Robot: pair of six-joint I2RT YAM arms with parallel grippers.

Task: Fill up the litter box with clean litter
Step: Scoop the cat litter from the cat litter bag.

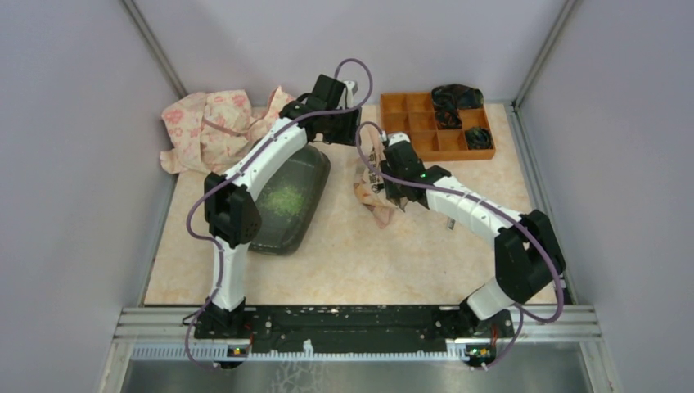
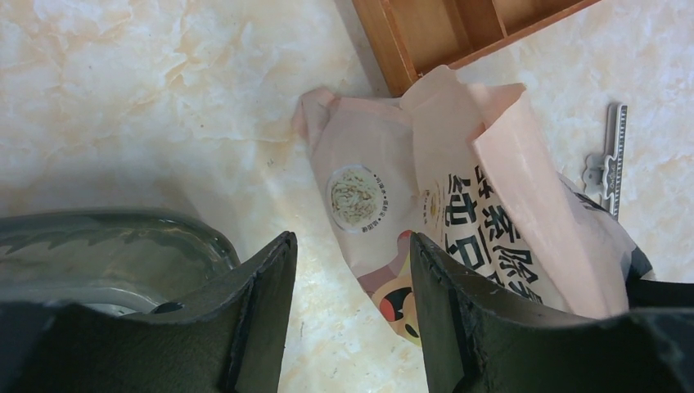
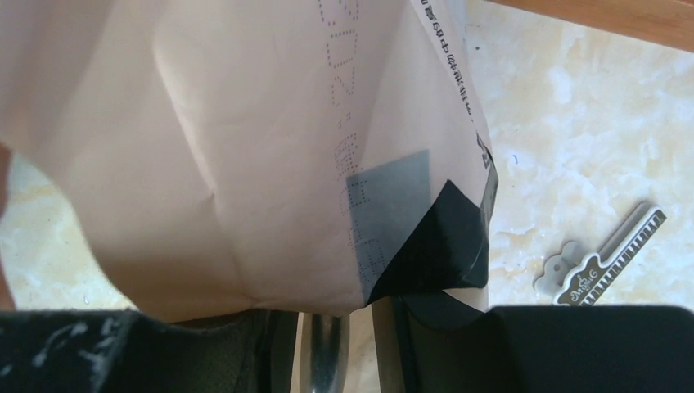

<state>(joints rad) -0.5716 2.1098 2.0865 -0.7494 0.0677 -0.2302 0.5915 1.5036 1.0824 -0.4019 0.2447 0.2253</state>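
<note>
Litter [image 1: 284,199] is loose grain, only pourable; the soft, floppy bag [image 2: 458,205] wants pinching at its top fold. Left claw [image 2: 352,246] stands apart, empty; right claw [image 3: 335,327], under the bag, I cannot tell.

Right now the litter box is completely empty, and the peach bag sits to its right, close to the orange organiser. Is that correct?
Not quite. The litter box is not empty: the top external view shows a patch of clean litter in it. The rest stands: the bag sits to its right, close to the orange organiser.
</note>
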